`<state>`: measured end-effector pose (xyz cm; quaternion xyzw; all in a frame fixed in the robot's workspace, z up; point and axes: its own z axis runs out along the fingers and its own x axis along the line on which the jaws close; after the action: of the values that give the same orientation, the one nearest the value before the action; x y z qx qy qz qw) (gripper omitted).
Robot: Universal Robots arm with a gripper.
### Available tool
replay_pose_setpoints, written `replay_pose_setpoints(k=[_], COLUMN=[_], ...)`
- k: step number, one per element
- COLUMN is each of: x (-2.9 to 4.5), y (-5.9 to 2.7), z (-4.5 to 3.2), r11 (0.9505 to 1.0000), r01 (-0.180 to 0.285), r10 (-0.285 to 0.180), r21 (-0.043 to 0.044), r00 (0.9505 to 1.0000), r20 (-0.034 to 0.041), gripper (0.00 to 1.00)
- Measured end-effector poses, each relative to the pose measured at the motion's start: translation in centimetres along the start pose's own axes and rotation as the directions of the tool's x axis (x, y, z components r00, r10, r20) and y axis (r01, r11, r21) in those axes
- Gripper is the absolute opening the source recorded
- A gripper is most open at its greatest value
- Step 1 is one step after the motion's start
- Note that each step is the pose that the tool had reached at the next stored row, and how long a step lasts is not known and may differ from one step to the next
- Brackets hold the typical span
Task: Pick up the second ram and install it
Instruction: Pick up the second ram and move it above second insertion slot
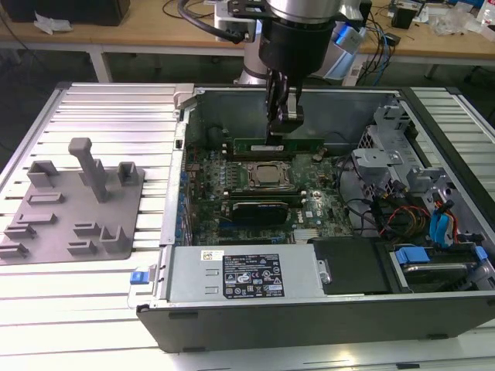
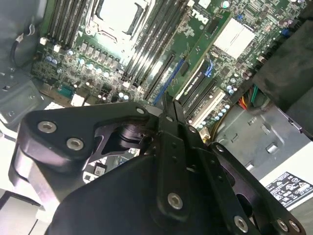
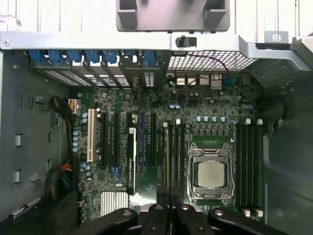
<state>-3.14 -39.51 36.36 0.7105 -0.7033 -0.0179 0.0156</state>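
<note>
The second ram (image 1: 305,144) is a long green stick held on edge in the air above the memory slots beside the silver processor (image 1: 268,175). My gripper (image 1: 277,133) comes straight down onto its middle, fingers shut on its top edge. In the first wrist view the ram (image 3: 167,156) runs edge-on as a thin line away from my gripper (image 3: 169,208), beside the processor (image 3: 211,174). The stick is not seated in a slot. In the second wrist view the black fingers (image 2: 168,122) meet in a narrow tip above the board.
The open computer case (image 1: 178,154) lies on a ribbed metal table. A black card (image 1: 263,209) sits in front of the processor, with a power supply (image 1: 240,274) along the case's front edge. Drive cages and cables (image 1: 410,193) are at the exterior view's right. A grey parts fixture (image 1: 73,205) is at its left.
</note>
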Motion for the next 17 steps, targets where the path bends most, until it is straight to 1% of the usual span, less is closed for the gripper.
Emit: replay_pose_setpoints(k=[2, 3, 5, 7, 9, 11, 14, 16, 17], x=[-0.22, -0.53, -1.11, -1.38, -1.79, -1.93, -2.22, -2.28, -2.34], y=[-0.08, -0.15, -0.24, -0.25, -0.29, -0.27, -0.08, -0.07, -0.08], z=[0.08, 0.20, 0.58, 0.89, 1.64, 1.99, 3.00, 3.33, 3.63], r11=[1.0000, 1.0000, 1.0000, 1.0000, 1.0000, 1.0000, 1.0000, 1.0000, 1.0000], r01=[0.000, 0.000, 0.000, 0.000, 0.001, 0.001, 0.001, 0.001, 0.001], r10=[0.000, 0.000, 0.000, 0.000, -0.001, -0.001, -0.001, -0.001, -0.001], r21=[0.0000, 0.0001, 0.0000, 0.0000, -0.0001, 0.0001, 0.0000, 0.0000, 0.0000], r00=[1.0000, 1.0000, 1.0000, 1.0000, 1.0000, 1.0000, 1.0000, 1.0000, 1.0000], r20=[0.0000, 0.0001, 0.0000, 0.0000, -0.0001, 0.0002, 0.0000, 0.0000, -0.0001], gripper=[0.09, 0.09, 0.09, 0.09, 0.09, 0.09, 0.09, 0.09, 0.09])
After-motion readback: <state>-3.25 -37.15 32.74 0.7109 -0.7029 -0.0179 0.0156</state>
